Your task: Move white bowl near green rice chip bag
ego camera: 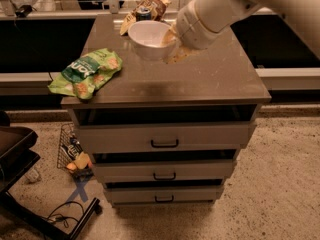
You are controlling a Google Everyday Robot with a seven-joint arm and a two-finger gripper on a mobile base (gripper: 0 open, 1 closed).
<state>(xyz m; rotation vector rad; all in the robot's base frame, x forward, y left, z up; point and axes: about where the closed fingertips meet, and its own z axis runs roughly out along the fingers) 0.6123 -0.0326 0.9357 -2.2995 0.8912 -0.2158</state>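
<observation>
The white bowl (pixel 147 36) hangs over the back middle of the cabinet top (pixel 205 84), its mouth turned up and tipped a little toward the camera so the glossy inside shows; being round, it has no long axis of its own. The gripper (pixel 172 43) comes in from the upper right on a thick white arm and pinches the bowl's right rim, so the bowl sits directly to the left of the claw, with the tan fingers (pixel 178 55) showing at and below that rim. The green rice chip bag (pixel 86 73) lies flat at the front left of the top, its long axis running diagonally from front-left to back-right, its front-left end overhanging the edge. The bag is apart from the bowl, to its left and nearer the camera. Behind the bowl stand a can (pixel 144 12) and a brown snack bag (pixel 159 5).
</observation>
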